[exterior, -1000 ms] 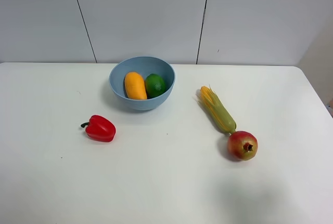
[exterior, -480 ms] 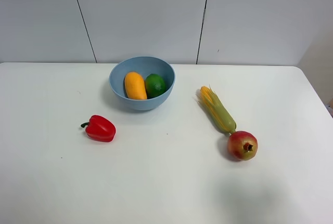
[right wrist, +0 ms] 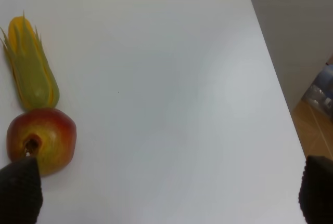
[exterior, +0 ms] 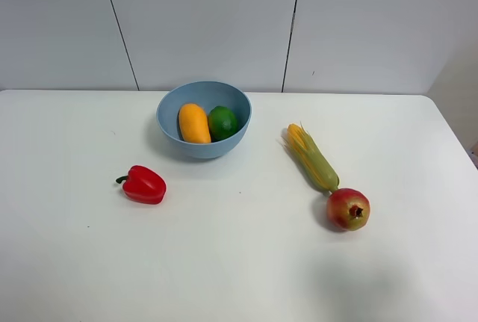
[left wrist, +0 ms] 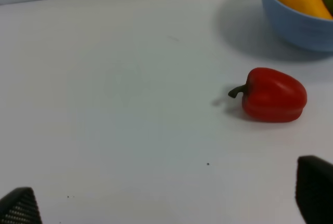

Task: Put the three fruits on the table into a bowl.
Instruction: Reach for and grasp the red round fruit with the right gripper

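— On the table [exterior: 239, 262], touching the corn [exterior: 314, 159] end, lies the pomegranate [exterior: 348, 208]; the mango [exterior: 194, 122] and lime [exterior: 222, 122] are in the bowl [exterior: 202, 150].
— Yes. The left gripper [left wrist: 167, 199] and right gripper [right wrist: 166, 192] stand wide, empty. I think a finger can catch the corn, or this round fruit can roll away.

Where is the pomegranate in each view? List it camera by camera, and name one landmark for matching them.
Exterior high: the pomegranate lies on the table, right of the middle, at the near end of the corn.
Left wrist: not in it.
Right wrist: the pomegranate sits at the green husk end of the corn, its crown showing.
Shared landmark: the corn, seen in the exterior high and right wrist views.
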### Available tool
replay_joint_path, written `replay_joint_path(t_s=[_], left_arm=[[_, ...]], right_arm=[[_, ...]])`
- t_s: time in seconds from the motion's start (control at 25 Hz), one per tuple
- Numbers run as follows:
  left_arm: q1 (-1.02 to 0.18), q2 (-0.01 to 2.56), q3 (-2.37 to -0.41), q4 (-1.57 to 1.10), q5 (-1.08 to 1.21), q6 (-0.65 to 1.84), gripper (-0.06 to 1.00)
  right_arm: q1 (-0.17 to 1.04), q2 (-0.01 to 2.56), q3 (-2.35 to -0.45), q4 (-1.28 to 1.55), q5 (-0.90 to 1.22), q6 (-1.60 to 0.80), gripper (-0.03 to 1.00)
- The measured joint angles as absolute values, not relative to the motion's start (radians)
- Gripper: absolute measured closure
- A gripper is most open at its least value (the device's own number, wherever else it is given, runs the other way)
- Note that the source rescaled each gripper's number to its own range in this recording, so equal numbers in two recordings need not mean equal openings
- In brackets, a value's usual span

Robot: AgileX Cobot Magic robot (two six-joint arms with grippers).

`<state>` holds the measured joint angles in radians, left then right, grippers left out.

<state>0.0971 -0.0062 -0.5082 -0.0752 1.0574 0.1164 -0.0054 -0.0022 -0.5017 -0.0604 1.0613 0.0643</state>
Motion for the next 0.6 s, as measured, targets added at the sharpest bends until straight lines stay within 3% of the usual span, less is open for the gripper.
replay_joint_path(t_s=[0.24, 0.6], left_arm=[[0.097, -0.006, -0.508, -0.075, 1.057, 0.116, -0.04], [0.097, -0.006, -0.508, -0.075, 1.057, 0.116, -0.04]], right_arm=[[-0.005, 0.039, -0.502, -0.04, 1.064, 0.064, -0.03], [-0.005, 0.457, -0.526, 0.143, 1.062, 0.065, -0.03]])
